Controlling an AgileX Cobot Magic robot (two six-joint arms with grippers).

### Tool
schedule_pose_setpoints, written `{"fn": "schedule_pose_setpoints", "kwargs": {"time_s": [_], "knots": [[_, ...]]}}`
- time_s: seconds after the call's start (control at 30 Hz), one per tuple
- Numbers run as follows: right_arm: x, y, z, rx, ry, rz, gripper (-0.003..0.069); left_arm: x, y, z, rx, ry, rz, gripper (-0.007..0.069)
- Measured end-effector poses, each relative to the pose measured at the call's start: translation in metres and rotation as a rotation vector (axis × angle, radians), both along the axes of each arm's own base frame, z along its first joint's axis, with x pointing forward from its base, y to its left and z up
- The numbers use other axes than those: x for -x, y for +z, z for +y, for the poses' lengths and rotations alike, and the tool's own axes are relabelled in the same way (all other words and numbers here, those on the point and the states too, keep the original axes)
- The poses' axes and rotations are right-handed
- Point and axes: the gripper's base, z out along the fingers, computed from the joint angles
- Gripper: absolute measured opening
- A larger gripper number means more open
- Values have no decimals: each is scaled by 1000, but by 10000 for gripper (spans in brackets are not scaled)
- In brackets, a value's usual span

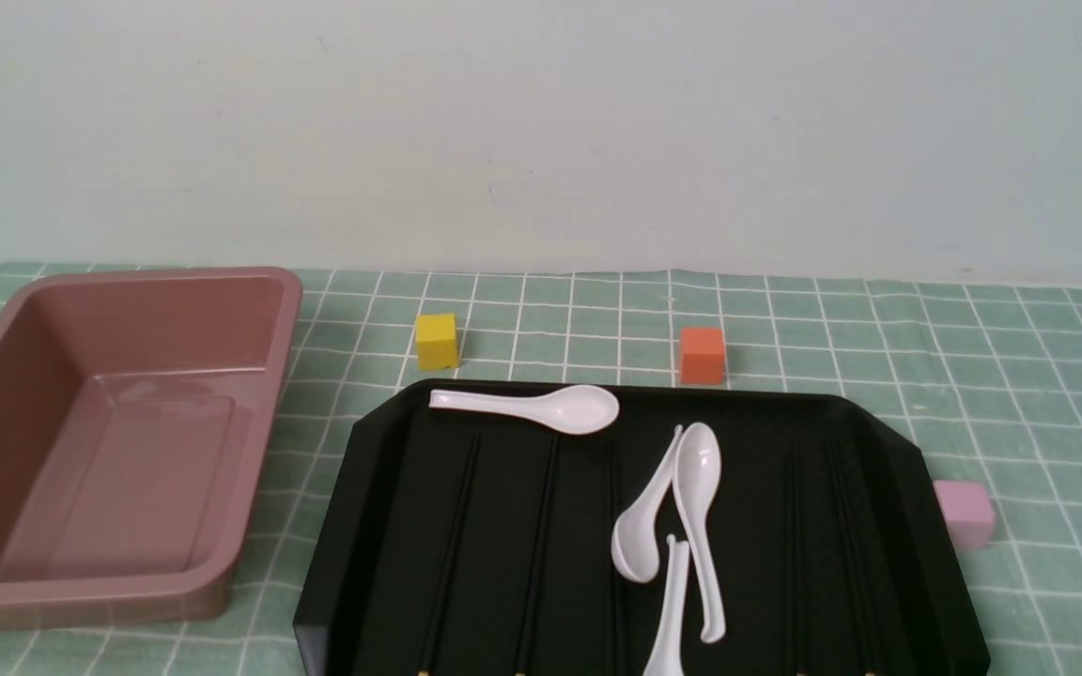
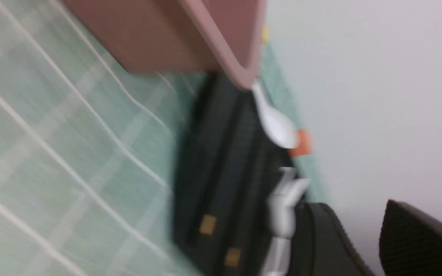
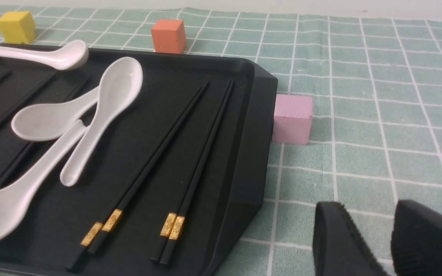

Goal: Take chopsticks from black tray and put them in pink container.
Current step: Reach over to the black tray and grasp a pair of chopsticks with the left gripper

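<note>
The left gripper [image 2: 359, 209] holds its jaws spread, with nothing pinched between the fingertips. A pink container [image 1: 128, 469] with a rolled rim sits on a green checked cloth [image 1: 1048, 422] near the left gripper's jaws, its visible floor bare. Past the container, farther from those jaws, rests a black tray [image 1: 748, 413] carrying chopsticks [image 1: 452, 554] and white spoons [image 1: 699, 469].

The right gripper [image 3: 372, 207] shows its jaws spread as well, gripping nothing, above the cloth and off to the right of the tray. Nearest to the right gripper's jaws among the chopsticks are two pairs lying side by side in the tray, black sticks with gold bands, one stick close against the other in each pair. More black chopsticks lie on the tray's other side, farther from the right gripper's jaws and toward the container; how they are paired is hard to tell.

Between these two groups of chopsticks, three of the spoons lie bunched together, while a fourth rests at the tray's far edge, over the tips of chopsticks. Beyond the tray from both sets of jaws stand a yellow block [image 1: 436, 342] and an orange block [image 1: 702, 356] on the cloth. A pink block [image 1: 966, 514] sits just beside the tray, on the right gripper's side.
</note>
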Motion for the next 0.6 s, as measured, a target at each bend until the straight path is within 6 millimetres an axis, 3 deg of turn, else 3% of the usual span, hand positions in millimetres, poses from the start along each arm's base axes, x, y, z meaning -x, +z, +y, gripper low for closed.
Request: {"fn": "schedule_pose_setpoints", "kwargs": {"time_s": [0.3, 0.4, 0.43, 0.5, 0.53, 0.6], "knots": [[0, 0, 0, 0, 0, 0, 240, -5, 18, 11, 263, 155, -137, 230], [0, 0, 0, 0, 0, 0, 240, -2, 38, 13, 236, 165, -220, 189], [0, 0, 0, 0, 0, 0, 240, 3, 65, 14, 142, 153, -319, 123], [0, 0, 0, 0, 0, 0, 240, 8, 92, 13, 57, 140, -395, 69], [0, 0, 0, 0, 0, 0, 240, 7, 118, 10, -41, 105, -410, -4], [0, 0, 0, 0, 0, 0, 240, 0, 140, 3, -149, 25, -371, -13]]}}
